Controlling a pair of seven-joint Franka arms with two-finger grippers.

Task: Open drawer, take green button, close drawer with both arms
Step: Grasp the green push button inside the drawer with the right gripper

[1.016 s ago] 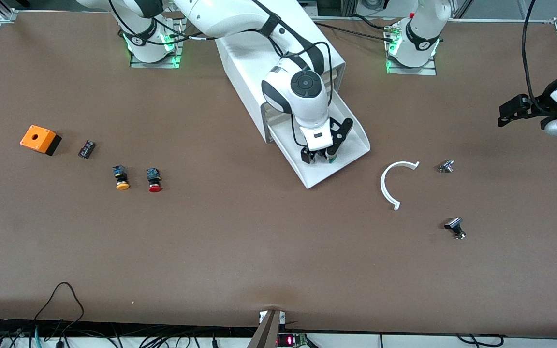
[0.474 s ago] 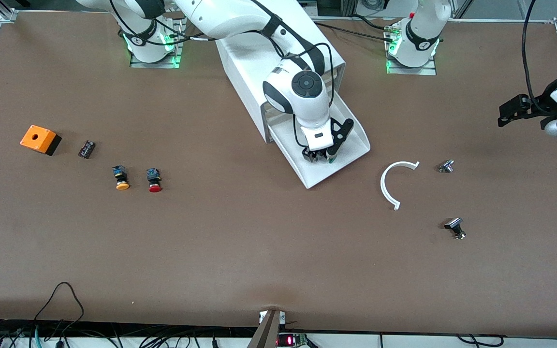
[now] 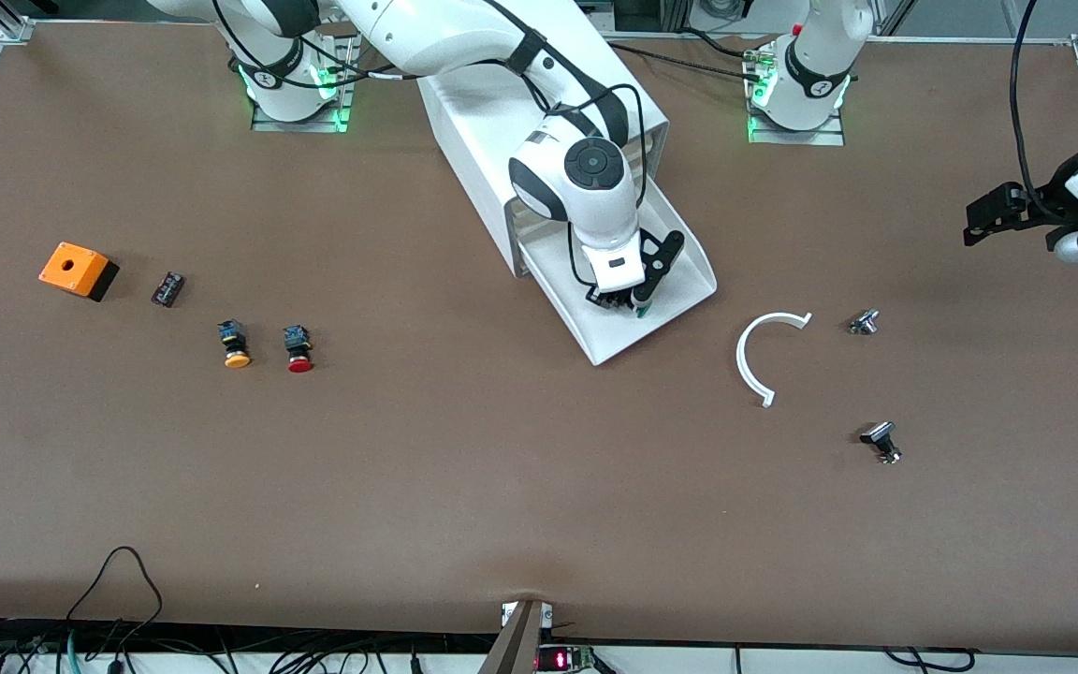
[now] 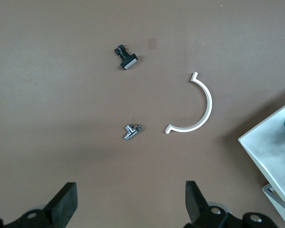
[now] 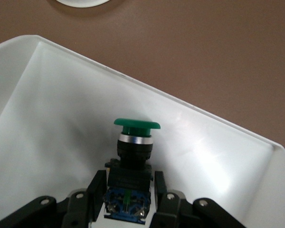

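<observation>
Since a second ago the right gripper (image 3: 621, 301) has sunk a little deeper into the open drawer (image 3: 679, 290), which sticks out from the bottom of the white cabinet (image 3: 483, 140). Its fingers (image 5: 97, 190) are closing on the black-and-blue body of the button (image 5: 133, 156), whose green cap points toward the drawer's front wall (the cap just shows in the front view). Off toward the left arm's end of the worktop (image 3: 502, 487), the left gripper (image 3: 993, 215) waits in the air with fingers (image 4: 64, 202) released, over a white curved strip (image 4: 194, 107) and two small metal parts (image 4: 131, 131). Red (image 3: 298, 348) and orange (image 3: 234, 344) buttons lie toward the right arm's end.
</observation>
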